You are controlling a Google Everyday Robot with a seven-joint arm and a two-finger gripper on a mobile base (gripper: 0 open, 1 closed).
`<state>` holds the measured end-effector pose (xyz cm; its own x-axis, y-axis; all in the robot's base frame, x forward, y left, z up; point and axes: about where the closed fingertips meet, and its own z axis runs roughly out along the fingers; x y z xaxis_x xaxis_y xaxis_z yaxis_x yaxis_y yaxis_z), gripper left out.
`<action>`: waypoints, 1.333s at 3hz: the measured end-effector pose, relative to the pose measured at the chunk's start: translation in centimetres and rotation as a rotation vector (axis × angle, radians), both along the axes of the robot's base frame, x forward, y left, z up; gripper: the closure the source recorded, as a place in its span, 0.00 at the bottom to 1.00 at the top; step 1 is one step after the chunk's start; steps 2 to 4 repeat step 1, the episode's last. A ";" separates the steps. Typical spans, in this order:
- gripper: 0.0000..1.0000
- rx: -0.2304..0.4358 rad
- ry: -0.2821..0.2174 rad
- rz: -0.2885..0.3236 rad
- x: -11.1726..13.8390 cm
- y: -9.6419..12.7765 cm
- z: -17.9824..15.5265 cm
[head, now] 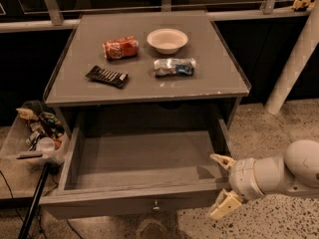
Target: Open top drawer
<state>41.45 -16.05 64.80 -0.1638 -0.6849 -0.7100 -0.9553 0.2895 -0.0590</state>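
The top drawer (139, 161) is pulled far out from under the grey cabinet top; its deep grey interior is bare, and its small metal knob (156, 206) shows on the front panel at the bottom. My gripper (223, 185) is at the drawer's right front corner, just outside it. Its two pale fingers (222, 160) are spread apart, holding nothing. The arm comes in from the right edge.
On the cabinet top (209, 83) lie a red can (120, 48) on its side, a white bowl (167, 40), a dark snack bar (106, 76) and a blue-and-silver packet (174, 66). A bin of clutter (35, 133) stands left; a white post (294, 63) stands right.
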 end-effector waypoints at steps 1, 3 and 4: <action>0.00 0.000 0.000 0.000 0.0 0.0 0.0; 0.00 0.000 0.000 0.000 0.0 0.0 0.0; 0.00 0.000 0.000 0.000 0.0 0.0 0.0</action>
